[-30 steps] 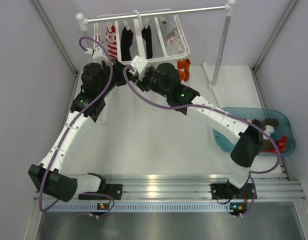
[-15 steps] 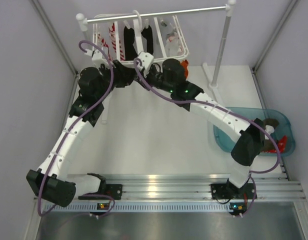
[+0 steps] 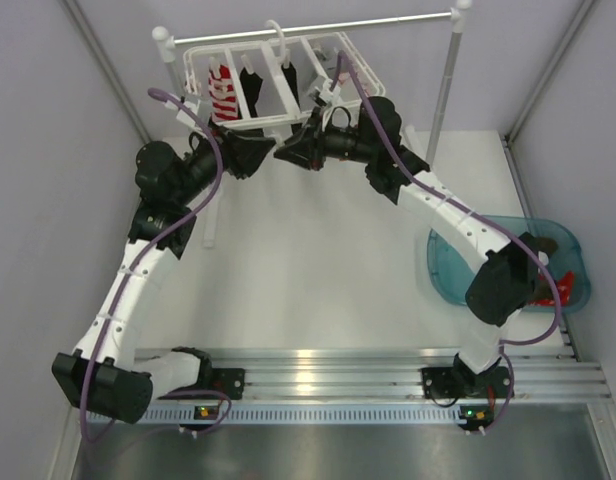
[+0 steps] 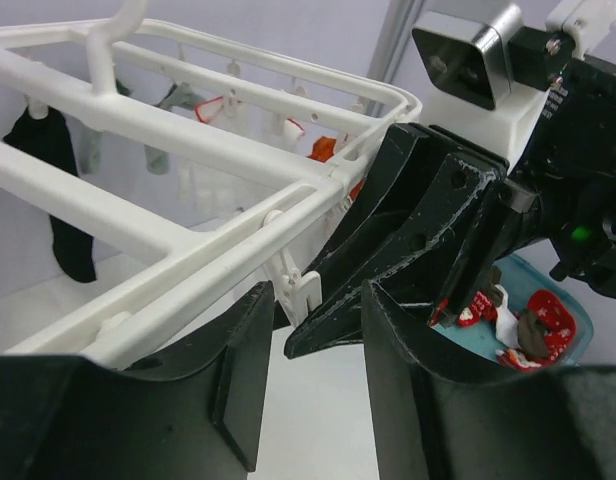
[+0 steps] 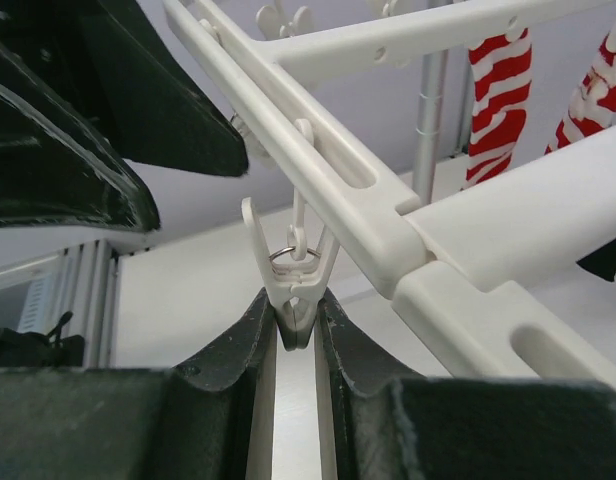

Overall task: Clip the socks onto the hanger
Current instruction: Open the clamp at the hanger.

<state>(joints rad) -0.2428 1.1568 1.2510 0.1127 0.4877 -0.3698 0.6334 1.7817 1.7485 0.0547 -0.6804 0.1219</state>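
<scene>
The right claw (image 5: 295,322) is pressed together on the lower end of one dangling clip (image 5: 291,268), apparently to steady it beneath the hanger (image 5: 323,150); the hanger hangs by its hook from the silver rail (image 3: 318,25) at the far side of the surface (image 3: 318,280); the left claw (image 4: 316,312) stands apart just beside that same clip and holds nothing, so I judge that no sock is ready to go in; counted from above: two arms, one hanger, two striped socks (image 3: 221,97) and at least one black sock (image 3: 250,92) already pegged; more socks wait in the single teal tub (image 3: 440,275), too jumbled to count.
</scene>
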